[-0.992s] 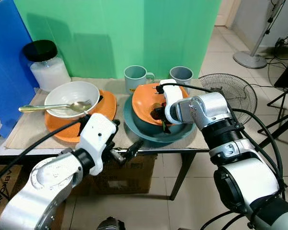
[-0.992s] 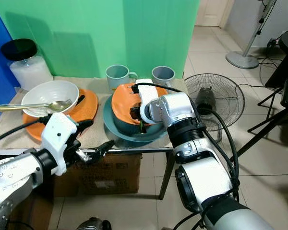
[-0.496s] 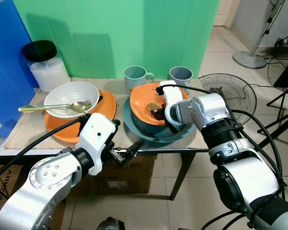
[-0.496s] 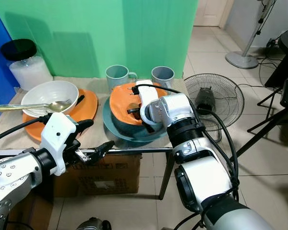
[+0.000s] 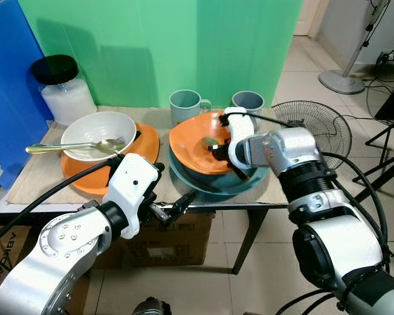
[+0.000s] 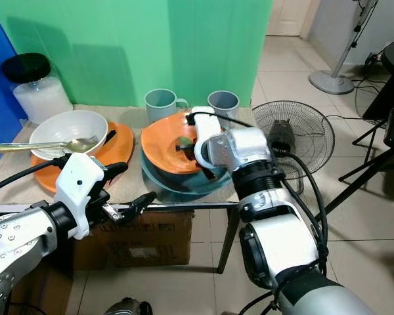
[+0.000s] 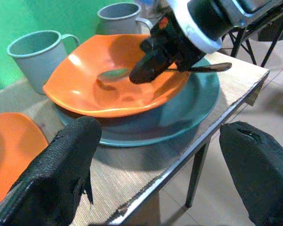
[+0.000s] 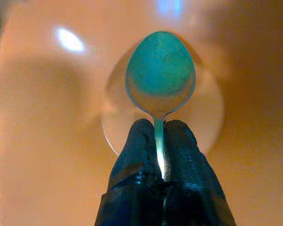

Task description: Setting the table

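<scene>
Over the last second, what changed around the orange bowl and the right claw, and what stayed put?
The orange bowl has tipped and slid toward the robot's left on the teal plate, its right rim lifted. The right claw, shut on the spoon throughout, moved slightly to the right. The left claw stayed open at the table edge; the white bowl, gold spoon, mugs and jar did not move.

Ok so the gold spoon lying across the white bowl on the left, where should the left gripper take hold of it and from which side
Probably by the handle. The gold spoon lies across the white bowl, its head inside and its long thin handle jutting out past the rim toward the robot's left, with free room around it. The open left gripper could come from above with its fingers straddling the handle crosswise, clear of the bowl's rim.
</scene>
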